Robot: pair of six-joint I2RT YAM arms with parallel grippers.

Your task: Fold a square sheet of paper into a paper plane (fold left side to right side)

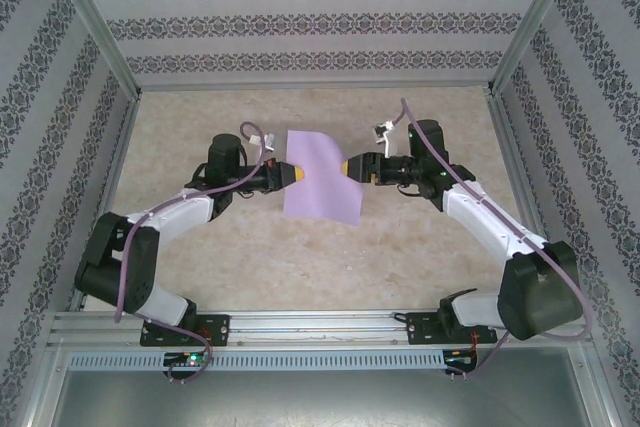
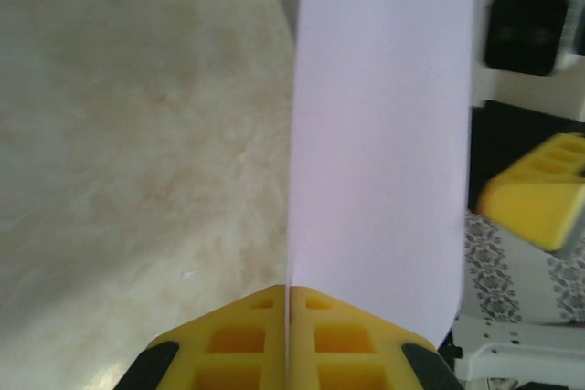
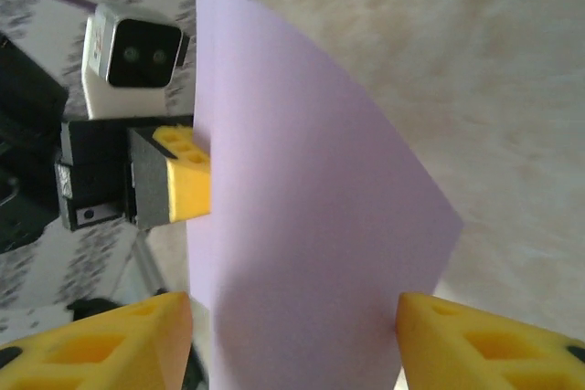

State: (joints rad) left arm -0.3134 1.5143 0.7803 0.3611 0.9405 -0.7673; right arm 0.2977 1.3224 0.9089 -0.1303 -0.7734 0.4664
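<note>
"Top external view: where is the paper (image 1: 322,175)?"
"Over the middle of the table (image 1: 250,257), spanning the gap between the 2 grippers."
"What has the left gripper (image 1: 297,174) got?"
"The paper's left edge. Its yellow fingers (image 2: 228,344) are pressed tight together on it in the left wrist view."
"And the right gripper (image 1: 350,168)?"
"Its fingers (image 3: 475,344) stand well apart. The paper's right edge sits between them, unpinched."

The paper (image 1: 322,175) is plain lavender, fingers (image 2: 228,346) yellow, arms (image 1: 490,227) black-and-white, cables (image 1: 121,287) purple, table (image 1: 250,257) mottled beige, walls (image 1: 300,22) white with dark floral stripes.
</note>
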